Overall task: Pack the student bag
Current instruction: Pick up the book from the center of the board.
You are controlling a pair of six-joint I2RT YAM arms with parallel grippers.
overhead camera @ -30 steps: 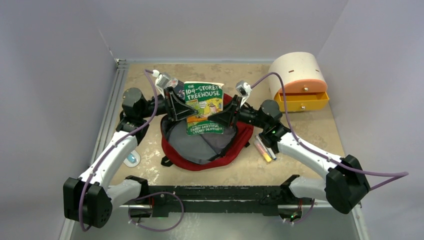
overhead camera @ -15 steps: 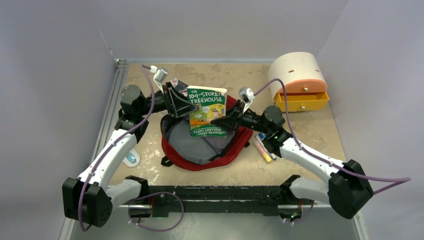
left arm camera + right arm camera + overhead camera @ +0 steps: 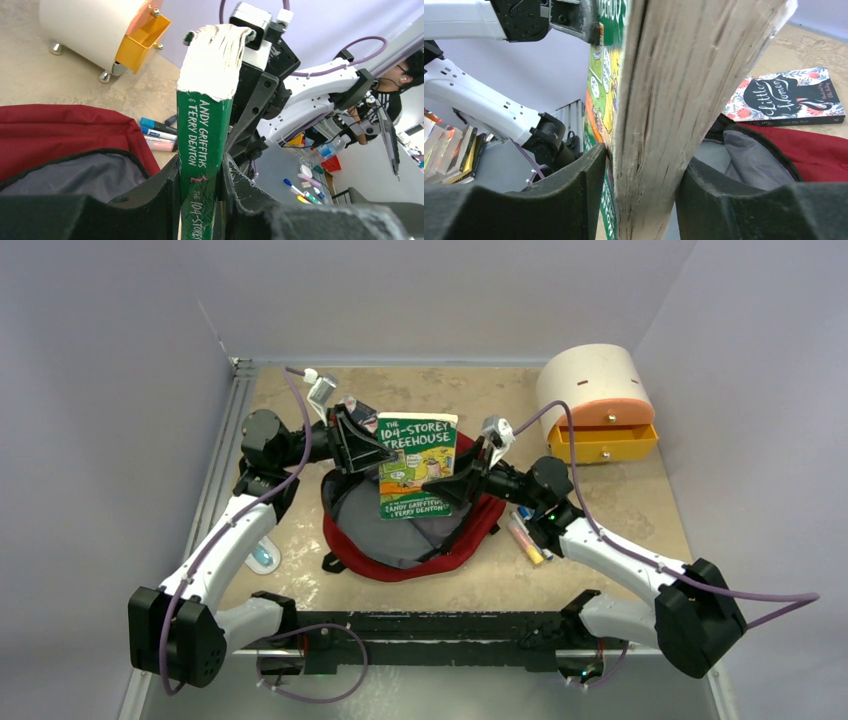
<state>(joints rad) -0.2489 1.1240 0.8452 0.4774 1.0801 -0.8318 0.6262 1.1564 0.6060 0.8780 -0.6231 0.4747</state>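
Observation:
The student bag [image 3: 400, 550] lies unzipped in mid-table, dark red with grey lining, also seen in the left wrist view [image 3: 60, 130] and the right wrist view [image 3: 824, 150]. Above its mouth a green paperback [image 3: 418, 465] stands upright. My left gripper [image 3: 372, 448] is shut on the book's green spine [image 3: 207, 115], with both fingers pressed against it [image 3: 200, 167]. My right gripper [image 3: 440, 485] straddles the book's page edge [image 3: 664, 100]. Its jaws [image 3: 641, 160] are open, one finger at the cover and a thin gap at the other.
A second book, "Little Women" [image 3: 789, 97], lies on the table behind the bag. Several pens [image 3: 528, 532] lie to the bag's right. The cream-and-orange drawer box [image 3: 595, 400] stands at the back right, its yellow drawer pulled out. A small pale blue object [image 3: 263, 558] lies on the left.
The book has shifted a little to the right over the bag. My right gripper has stayed at about the same height at the page edge and its jaws have widened. The left gripper stays on the spine.

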